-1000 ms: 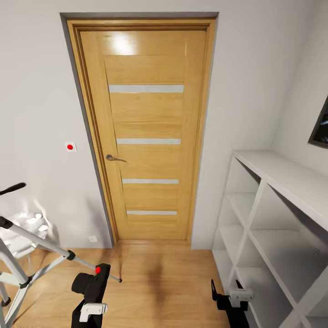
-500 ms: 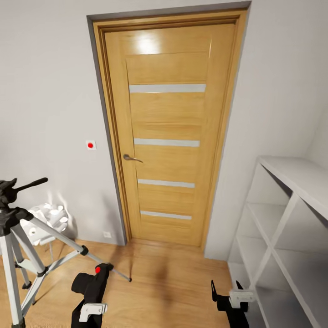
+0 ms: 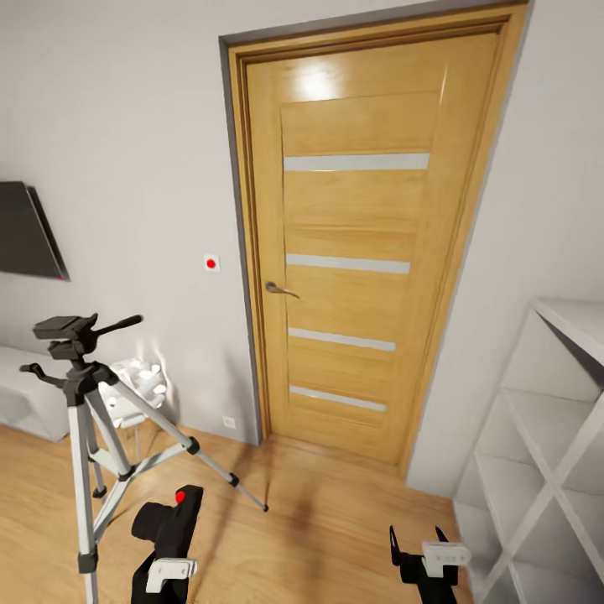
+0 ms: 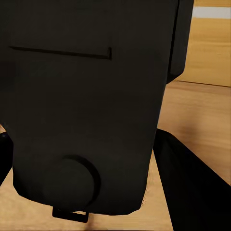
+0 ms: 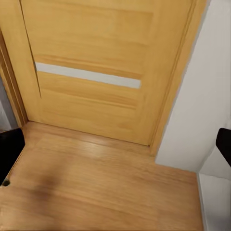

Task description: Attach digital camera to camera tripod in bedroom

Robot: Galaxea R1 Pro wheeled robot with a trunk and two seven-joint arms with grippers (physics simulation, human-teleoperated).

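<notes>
The black digital camera [image 3: 168,522], red button on top, sits at the bottom left of the head view with my left gripper [image 3: 169,549] shut on it. Its dark body [image 4: 86,106] looms close in the left wrist view. The camera tripod [image 3: 84,411] stands on the wood floor just left of and beyond the camera, silver legs spread, and its black pan head [image 3: 65,329] is bare with the handle pointing right. My right gripper [image 3: 417,541] hangs open at the bottom right, holding nothing. In the right wrist view its dark fingertips [image 5: 9,151] frame the floor.
A closed wooden door [image 3: 361,252] faces me. White cubby shelves [image 3: 545,428] stand at the right. A white spiky lamp [image 3: 136,384] sits behind the tripod against the wall. A dark panel [image 3: 25,231] hangs on the left wall above a low white unit [image 3: 21,394].
The head view has swung left, so the door and shelves sit further right and the whole tripod has come into view. Both grippers keep their places in the picture.
</notes>
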